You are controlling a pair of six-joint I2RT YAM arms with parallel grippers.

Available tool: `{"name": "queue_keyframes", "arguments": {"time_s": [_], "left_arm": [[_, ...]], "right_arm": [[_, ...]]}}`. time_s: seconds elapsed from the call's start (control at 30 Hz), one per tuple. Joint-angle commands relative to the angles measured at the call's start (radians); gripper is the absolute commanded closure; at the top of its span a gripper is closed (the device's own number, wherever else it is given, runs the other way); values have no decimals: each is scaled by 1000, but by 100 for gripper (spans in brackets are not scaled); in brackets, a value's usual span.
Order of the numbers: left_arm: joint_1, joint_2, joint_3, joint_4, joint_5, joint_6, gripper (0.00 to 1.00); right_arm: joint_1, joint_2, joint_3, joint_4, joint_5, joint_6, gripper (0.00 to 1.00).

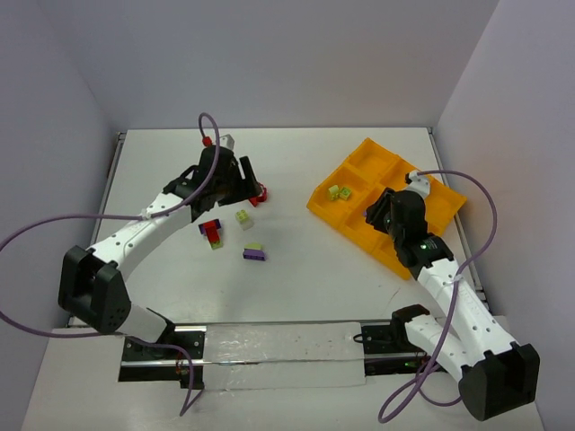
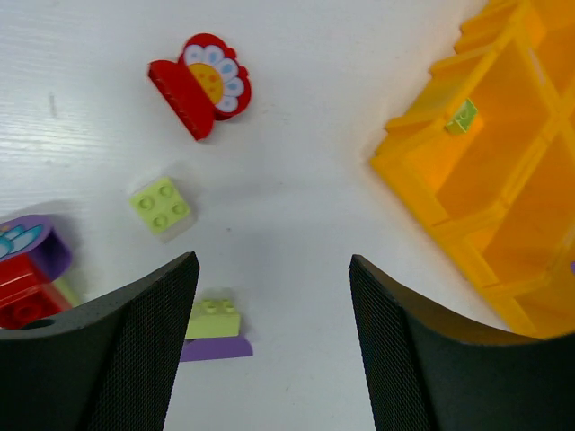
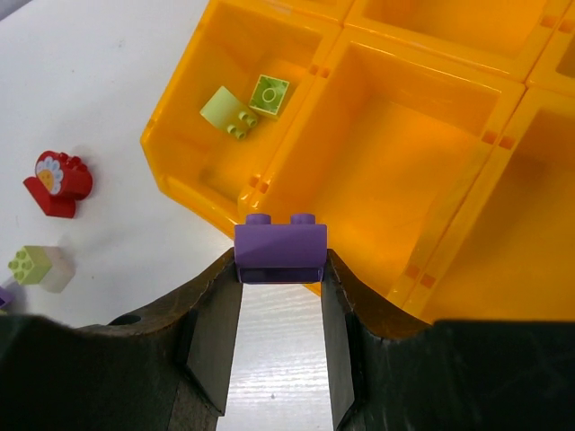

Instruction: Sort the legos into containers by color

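Right jaws: the right gripper (image 3: 280,274) is pinching a small purple plastic brick (image 3: 280,251) by its two short ends, at the very fingertips.
Brick axis: its long axis runs 9 to 3 o'clock across the jaws in the right wrist view, and its two studs point to 12.
Brick position: it hangs over the near outer wall of the orange-yellow plastic tray (image 3: 184,175), just where a divider wall meets it.
Target relation: the empty rectangular compartment (image 3: 404,153) lies at 1 o'clock from the brick. The compartment at 11 o'clock (image 3: 193,153) already holds two pale yellow-green bricks (image 3: 229,112).
Judgement: the coming move turns on going toward 1 o'clock, past the divider, so that purple is not dropped in with yellow-green. A release from the present spot risks the brick landing on the wall.
Left jaws: the left gripper (image 2: 272,265) is spread wide and holds nothing, above the white table (image 2: 296,135).
Loose bricks: from the left jaws, a yellow-green brick on a purple plate (image 2: 214,328) lies at 8 o'clock, a square yellow-green brick (image 2: 162,205) at 10, and a red brick with a flower face (image 2: 202,85) at 11.
Nearer arm: the left arm is nearer the loose bricks, and the right arm is nearer the tray.
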Motion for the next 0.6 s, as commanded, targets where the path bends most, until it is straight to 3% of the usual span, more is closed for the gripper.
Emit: {"name": "queue_keyframes", "arguments": {"time_s": [0.0, 0.57], "left_arm": [[22, -89, -35, -63, -93, 27, 25], [83, -210, -135, -105, -207, -17, 25]], "right_arm": [[-24, 14, -32, 105, -14, 8, 99], [-67, 123, -69, 220, -66, -4, 93]]}}
